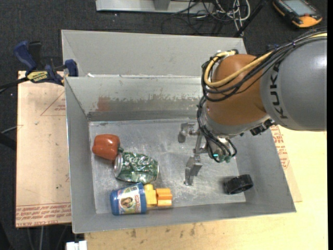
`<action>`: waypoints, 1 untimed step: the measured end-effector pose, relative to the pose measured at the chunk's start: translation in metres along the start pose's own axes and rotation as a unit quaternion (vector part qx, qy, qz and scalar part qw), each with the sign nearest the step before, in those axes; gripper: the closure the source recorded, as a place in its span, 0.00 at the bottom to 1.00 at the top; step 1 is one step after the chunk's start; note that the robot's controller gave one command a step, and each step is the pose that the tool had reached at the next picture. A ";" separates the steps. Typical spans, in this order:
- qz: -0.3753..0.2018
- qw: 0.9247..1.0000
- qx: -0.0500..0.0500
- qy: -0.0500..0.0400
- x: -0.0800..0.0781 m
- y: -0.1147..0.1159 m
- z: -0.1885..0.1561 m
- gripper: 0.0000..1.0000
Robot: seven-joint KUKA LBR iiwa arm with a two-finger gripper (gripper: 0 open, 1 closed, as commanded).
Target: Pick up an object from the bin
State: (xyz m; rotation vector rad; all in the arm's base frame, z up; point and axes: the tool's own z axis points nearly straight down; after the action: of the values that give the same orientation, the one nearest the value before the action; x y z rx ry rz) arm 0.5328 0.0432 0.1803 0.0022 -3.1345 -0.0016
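Low over the floor of the grey metal bin, the gripper hung beneath the arm's rounded orange wrist cover, with yellow and black cables looped across that cover. Its two metal fingers stood spread apart, one tip nearer the bin's back wall and the other nearer the front. Only bare, scuffed bin floor lay between them, and they pinched nothing.

Nearest on the view's left of the fingers lay a crushed green metal drinks can, on its side and apart from the fingertips. Further left of the fingers, a red rounded pepper-shaped toy sat touching the can's far end. Left of and in front of the fingers, just beside the can, a small blue-labelled plastic bottle lay on its side. A yellow and orange block-like piece lay at the end of it nearest the fingers; whether that piece belonged to the bottle could not be told.

To the right of and in front of the fingers, a small black blocky object rested alone on the floor. It lay apart from the fingers and well apart from the things on the left.
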 end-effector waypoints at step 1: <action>0.001 1.000 0.000 -0.004 -0.002 0.000 -0.004 0.00</action>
State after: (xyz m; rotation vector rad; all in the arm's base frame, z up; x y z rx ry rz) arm 0.5346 0.0430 0.1841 0.0003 -3.1421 -0.0020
